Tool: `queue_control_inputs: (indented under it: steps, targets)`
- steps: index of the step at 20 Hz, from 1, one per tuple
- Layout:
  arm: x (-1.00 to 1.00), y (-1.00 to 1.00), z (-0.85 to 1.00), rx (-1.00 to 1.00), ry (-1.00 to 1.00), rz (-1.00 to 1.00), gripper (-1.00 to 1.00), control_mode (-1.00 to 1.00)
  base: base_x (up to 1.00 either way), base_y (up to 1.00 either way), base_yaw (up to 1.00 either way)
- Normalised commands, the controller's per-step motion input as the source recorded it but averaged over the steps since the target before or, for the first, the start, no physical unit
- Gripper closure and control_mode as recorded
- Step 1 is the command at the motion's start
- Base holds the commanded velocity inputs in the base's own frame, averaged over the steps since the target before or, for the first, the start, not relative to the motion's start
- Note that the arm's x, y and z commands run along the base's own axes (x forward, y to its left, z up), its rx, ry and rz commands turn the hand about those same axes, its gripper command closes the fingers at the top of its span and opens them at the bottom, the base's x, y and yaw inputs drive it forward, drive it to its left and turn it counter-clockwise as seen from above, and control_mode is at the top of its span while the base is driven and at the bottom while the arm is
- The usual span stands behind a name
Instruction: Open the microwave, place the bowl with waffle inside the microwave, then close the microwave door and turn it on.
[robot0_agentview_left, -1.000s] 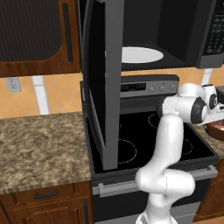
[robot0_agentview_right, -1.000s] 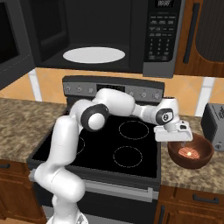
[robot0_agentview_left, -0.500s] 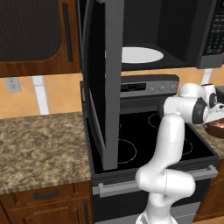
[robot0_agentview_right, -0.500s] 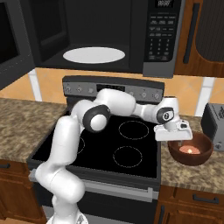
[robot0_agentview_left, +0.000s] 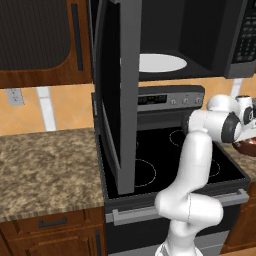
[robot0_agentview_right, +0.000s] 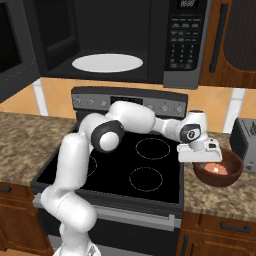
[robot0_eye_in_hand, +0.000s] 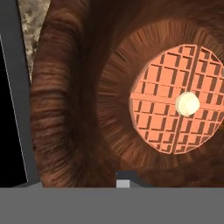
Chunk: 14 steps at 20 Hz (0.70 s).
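We are looking over a kitchen stove with a microwave mounted above it. The microwave door is hanging wide open, swung out to the left, and the white turntable plate inside is lying bare.

We are reaching the white arm far to the right, past the stove, to a bowl sitting on the speckled counter just beside the stove's right edge, near a toaster. The gripper is hanging right over the bowl's near-left rim, pointing down into it. In the hand view we are looking straight into the bowl, where a round waffle with a pale pat in its middle is lying flat on the bottom.

We cannot tell whether the fingers are spread or closed on the rim.

The microwave's opening is lying up and to the left of the bowl, so we judge the coming carry will be rising leftward.
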Motion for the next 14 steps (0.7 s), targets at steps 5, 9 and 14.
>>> queue_control_inputs:
  steps: [5,9,14]
  targets:
    - [-0.57,0.03,0.83,0.00,-0.40,0.30,1.00,-1.00,0.00,0.00,0.00]
    - [-0.46,0.40,0.93,0.00,-0.36,0.55,1.00,-1.00,0.00,0.00,0.00]
    - [-0.68,0.67,0.72,-0.04,-0.07,0.58,1.00,-1.00,0.00,0.00,0.00]
